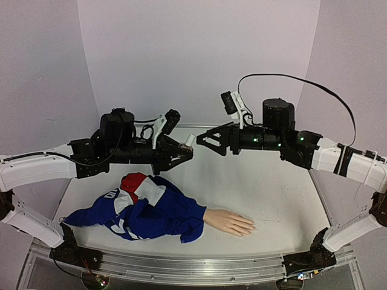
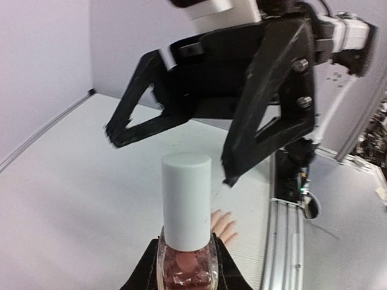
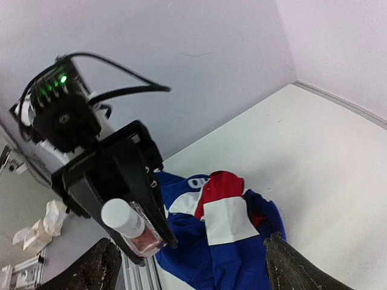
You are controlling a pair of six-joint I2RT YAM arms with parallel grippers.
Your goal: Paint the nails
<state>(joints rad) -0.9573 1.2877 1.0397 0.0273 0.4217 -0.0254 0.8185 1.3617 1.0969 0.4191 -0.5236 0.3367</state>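
left gripper (image 1: 183, 151) clenched on the polish bottle (image 2: 186, 208), cap on. right gripper (image 1: 202, 138) spread wide just beside it. nails (image 1: 250, 228) on the mannequin hand (image 1: 228, 222), well below the bottle, look unpainted. all painting left, i'd say.

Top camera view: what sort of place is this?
Likely a robot test booth: plain walls around a white table, a left arm and right arm mounted at its rail, a mannequin hand lying there.

Pale lilac walls (image 1: 199, 54), white table (image 1: 272, 181).
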